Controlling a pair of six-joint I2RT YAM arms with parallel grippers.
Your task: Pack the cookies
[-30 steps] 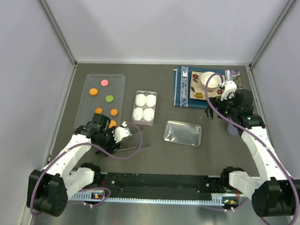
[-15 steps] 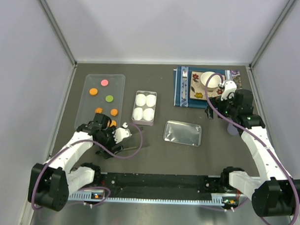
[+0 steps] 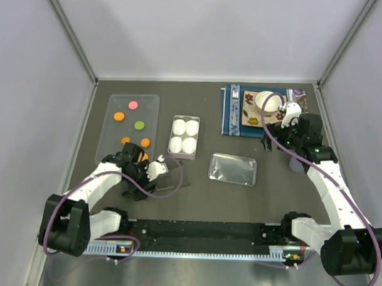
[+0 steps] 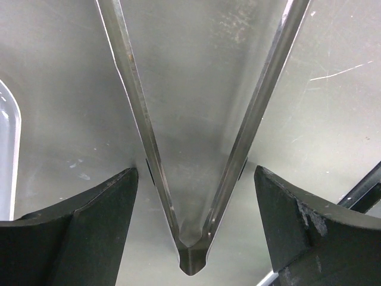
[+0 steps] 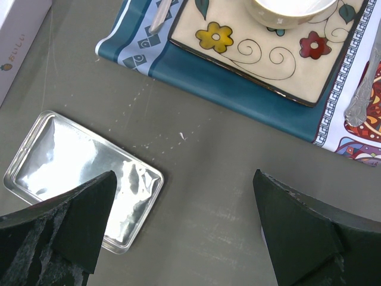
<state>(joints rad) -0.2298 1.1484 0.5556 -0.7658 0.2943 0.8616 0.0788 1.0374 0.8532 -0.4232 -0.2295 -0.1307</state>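
There are six cookies (image 3: pixel 139 125): four orange, one green, one pink. The one box (image 3: pixel 183 156) has four white cups (image 3: pixel 178 125). One shiny lid (image 3: pixel 233 169).

place: robot lab test cell | evidence: plain white enclosure walls (image 3: pixel 207 30); dark tabletop (image 3: pixel 199 99); arm-mounting base rail (image 3: pixel 200 231)

the tongs (image 4: pixel 191 253) are bare metal, smooth with a dull brushed sheen. the table (image 4: pixel 333 119) is matt grey, finely scratched. the lid (image 5: pixel 83 173) looks like thin glossy plastic, crinkled with bright reflections. the plate (image 5: pixel 238 47) is glazed and glossy; the placemat (image 5: pixel 232 89) looks like matt printed cloth.
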